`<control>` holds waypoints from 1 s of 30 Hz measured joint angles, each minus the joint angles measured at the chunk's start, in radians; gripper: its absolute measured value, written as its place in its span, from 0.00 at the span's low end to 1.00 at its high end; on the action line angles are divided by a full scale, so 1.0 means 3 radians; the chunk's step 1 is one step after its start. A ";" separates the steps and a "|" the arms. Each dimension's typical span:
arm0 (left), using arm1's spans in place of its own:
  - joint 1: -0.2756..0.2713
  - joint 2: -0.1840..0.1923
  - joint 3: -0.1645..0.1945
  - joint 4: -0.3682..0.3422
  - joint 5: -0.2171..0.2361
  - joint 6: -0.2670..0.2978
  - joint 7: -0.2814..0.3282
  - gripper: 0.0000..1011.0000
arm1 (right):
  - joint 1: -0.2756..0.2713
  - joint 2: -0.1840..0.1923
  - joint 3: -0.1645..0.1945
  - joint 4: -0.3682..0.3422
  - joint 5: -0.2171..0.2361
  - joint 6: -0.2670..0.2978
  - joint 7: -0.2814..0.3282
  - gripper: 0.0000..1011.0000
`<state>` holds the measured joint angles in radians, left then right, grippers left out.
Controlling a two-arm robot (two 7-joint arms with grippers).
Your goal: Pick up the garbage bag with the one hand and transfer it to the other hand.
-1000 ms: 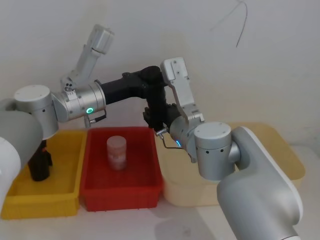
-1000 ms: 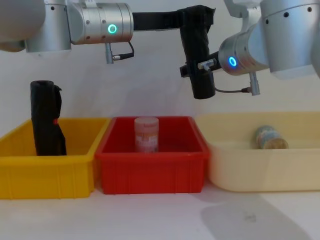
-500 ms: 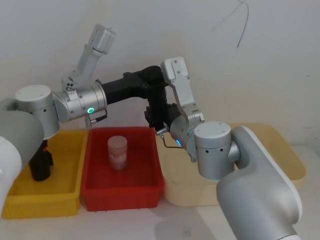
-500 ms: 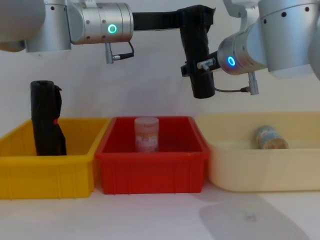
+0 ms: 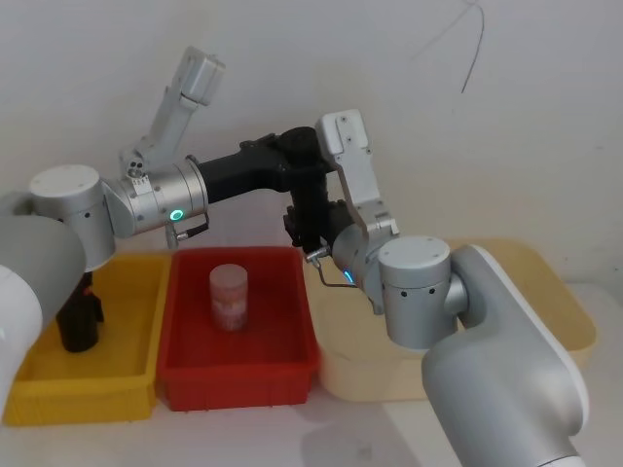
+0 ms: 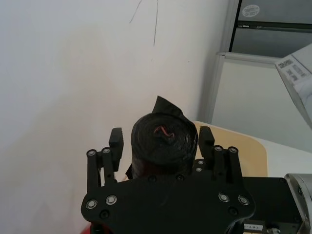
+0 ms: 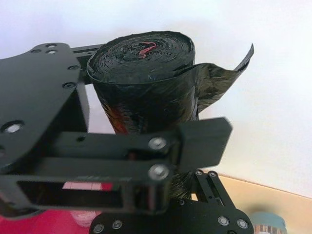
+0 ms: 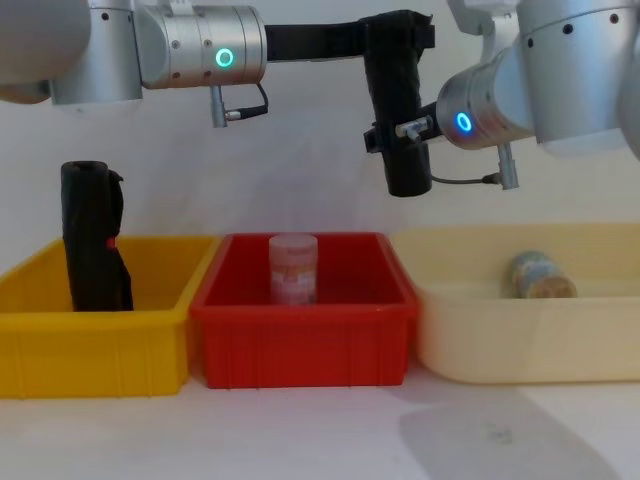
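The garbage bag (image 8: 405, 120), a black plastic roll, hangs upright high above the red bin (image 8: 300, 325). The one hand, my green-ringed left gripper (image 8: 400, 35), is at the roll's top end. In the left wrist view its fingers (image 6: 116, 141) stand open on either side of the bag (image 6: 163, 146), with a small gap on one side. The other hand, my blue-ringed right gripper (image 8: 405, 140), is shut on the roll's lower half. In the right wrist view a finger bar (image 7: 161, 146) presses across the bag (image 7: 146, 83). From the head, the bag (image 5: 310, 209) shows between both arms.
A yellow bin (image 8: 100, 345) on the left holds another black roll with a red mark (image 8: 95, 240). The red bin holds a pink-lidded jar (image 8: 293, 268). A cream bin (image 8: 520, 340) on the right holds a small can (image 8: 543, 275). A wall stands close behind.
The left gripper's fingers have spread a little at the roll's top. The bag and the right gripper have shifted slightly to the right.
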<state>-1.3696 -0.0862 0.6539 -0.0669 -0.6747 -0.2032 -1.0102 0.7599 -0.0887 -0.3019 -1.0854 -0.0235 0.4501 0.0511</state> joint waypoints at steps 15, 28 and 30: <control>0.0000 0.0000 0.0000 0.0000 0.0000 0.0000 0.0000 0.99 | -0.0051 -0.0009 0.0187 -0.0088 -0.0048 0.0069 -0.0284 0.47; 0.0000 0.0000 0.0000 0.0000 0.0000 0.0000 0.0001 0.99 | -0.0116 0.0028 0.0421 -0.0183 -0.0135 0.0272 -0.0641 0.47; 0.0000 0.0000 0.0000 0.0000 0.0000 0.0000 0.0001 0.99 | -0.0133 0.0040 0.0460 -0.0201 -0.0157 0.0310 -0.0713 0.47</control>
<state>-1.3696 -0.0862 0.6540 -0.0668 -0.6747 -0.2032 -1.0100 0.7199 -0.0766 -0.1638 -1.1456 -0.0705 0.5430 -0.1627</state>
